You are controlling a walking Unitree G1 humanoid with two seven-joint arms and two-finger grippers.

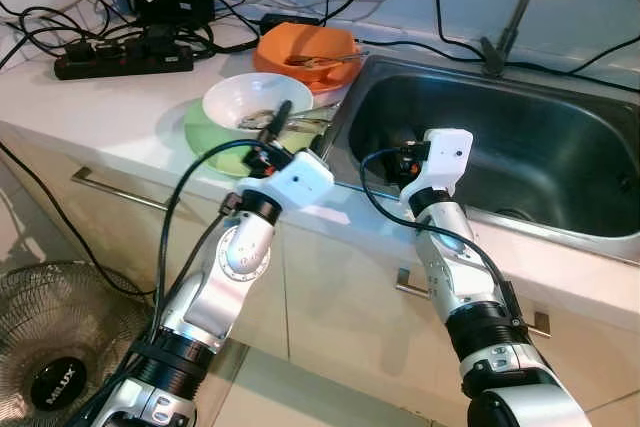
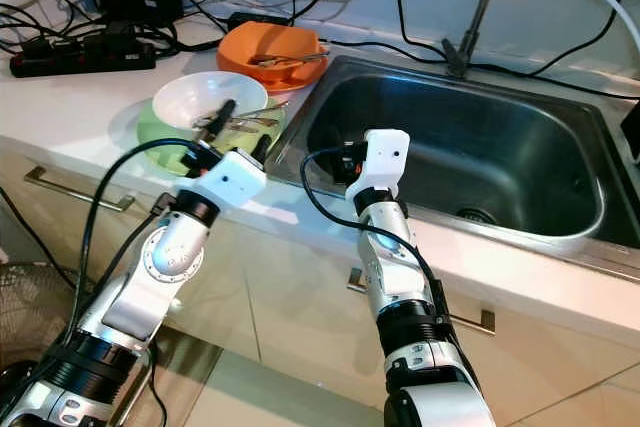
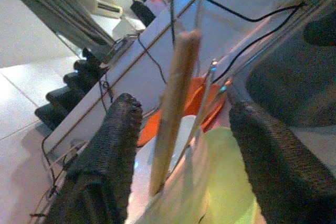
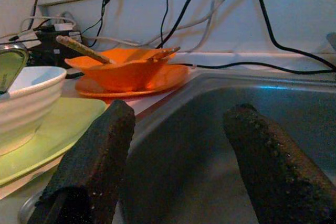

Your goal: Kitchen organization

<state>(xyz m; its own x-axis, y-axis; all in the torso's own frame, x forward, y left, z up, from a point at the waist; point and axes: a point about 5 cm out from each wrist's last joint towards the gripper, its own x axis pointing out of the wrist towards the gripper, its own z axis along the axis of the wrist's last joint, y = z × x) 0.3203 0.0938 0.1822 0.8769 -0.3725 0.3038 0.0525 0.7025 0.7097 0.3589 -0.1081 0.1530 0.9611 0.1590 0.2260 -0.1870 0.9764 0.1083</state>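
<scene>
Both hands spread at the dishes beside the sink.

The left hand (image 1: 278,119) reaches over the white bowl (image 1: 243,100), its fingers (image 3: 107,150) spread wide with a wooden chopstick (image 3: 173,111) standing upright between them, touched by neither. The bowl sits on a green plate (image 1: 205,139) just under this hand, with metal cutlery lying in it. Beyond the left hand, an orange bowl (image 1: 305,49) rests on an orange plate (image 4: 157,81) with a utensil laid across it. The right hand (image 4: 173,177) hangs at the near-left corner of the steel sink (image 1: 540,147), fingers apart and gripping nothing; the green plate and white bowl lie just to its left on the worktop (image 1: 110,97). A black power strip (image 1: 120,59) and tangled cables lie well beyond the left hand.
</scene>
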